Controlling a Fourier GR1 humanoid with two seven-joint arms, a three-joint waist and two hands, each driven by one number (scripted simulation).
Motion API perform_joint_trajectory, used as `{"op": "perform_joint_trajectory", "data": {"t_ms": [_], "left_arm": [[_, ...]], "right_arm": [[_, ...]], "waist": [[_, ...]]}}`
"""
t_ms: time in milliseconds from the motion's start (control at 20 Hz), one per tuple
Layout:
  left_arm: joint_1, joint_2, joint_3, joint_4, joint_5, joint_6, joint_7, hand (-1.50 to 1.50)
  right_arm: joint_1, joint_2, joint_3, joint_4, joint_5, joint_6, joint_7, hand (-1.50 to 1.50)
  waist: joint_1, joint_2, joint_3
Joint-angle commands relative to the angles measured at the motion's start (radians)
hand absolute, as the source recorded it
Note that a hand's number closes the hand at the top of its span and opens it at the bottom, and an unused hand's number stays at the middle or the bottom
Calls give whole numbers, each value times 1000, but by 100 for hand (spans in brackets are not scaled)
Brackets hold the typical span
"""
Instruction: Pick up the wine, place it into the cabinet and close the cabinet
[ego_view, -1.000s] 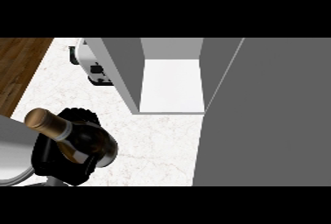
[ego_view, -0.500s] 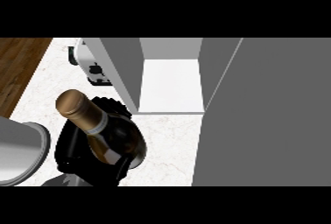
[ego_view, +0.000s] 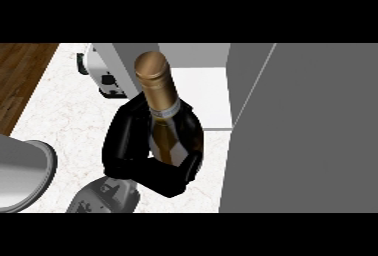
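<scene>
In the head view, you are looking steeply down at a white marbled counter (ego_view: 66, 125). One black hand (ego_view: 151, 165) comes up from the lower edge on a grey forearm (ego_view: 103, 197), sitting left of centre. Going by this view alone, you cannot tell for sure which arm it belongs to; it reads most likely as the left hand. Its fingers (ego_view: 122, 140) and thumb are curled round the body of the wine bottle (ego_view: 164, 115), closed about it on both sides, so the dark glass is mostly hidden.

The bottle rises out of the top of the hand, leaning slightly. Its gold foil neck and cap (ego_view: 153, 70) point up towards you, above the hand, and a pale band rings the neck just above the fingers.

Directly beyond the hand is the open cabinet (ego_view: 210, 100), with its pale interior floor showing. The bottle's neck overlaps the left part of that opening. To the right of the hand stands the large grey cabinet door (ego_view: 310, 130), swung open.

Up and to the left of the hand sits a small white appliance (ego_view: 103, 77). To the lower left, a grey rounded object (ego_view: 22, 175) is cut off by the edge. A strip of wood floor (ego_view: 18, 75) lies at far left.
</scene>
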Motion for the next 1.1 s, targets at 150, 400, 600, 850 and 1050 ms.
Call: {"op": "perform_joint_trajectory", "data": {"t_ms": [150, 400, 600, 850, 1050], "left_arm": [[-163, -3, -62, 126, -41, 191, 19, 150], [-215, -3, -101, 126, -30, 270, 56, 150], [-267, -3, -146, 213, -40, 312, 8, 150], [-234, -3, -112, 255, 16, 296, -73, 150], [-195, -3, -118, 279, 85, 301, -153, 150]], "right_arm": [[69, 10, -1, -127, -69, 5, 34, -150], [-19, -1, 1, -94, -47, -11, 71, -150], [-28, -5, -23, -101, -86, -8, 107, -150], [-32, -26, -84, -110, -115, 6, 101, -150], [2, -9, -23, -145, -71, 5, 126, -150]], "waist": [[-6, 0, 0], [2, 0, 0], [-2, 0, -1], [-1, 0, 0], [-3, 0, -1]]}}
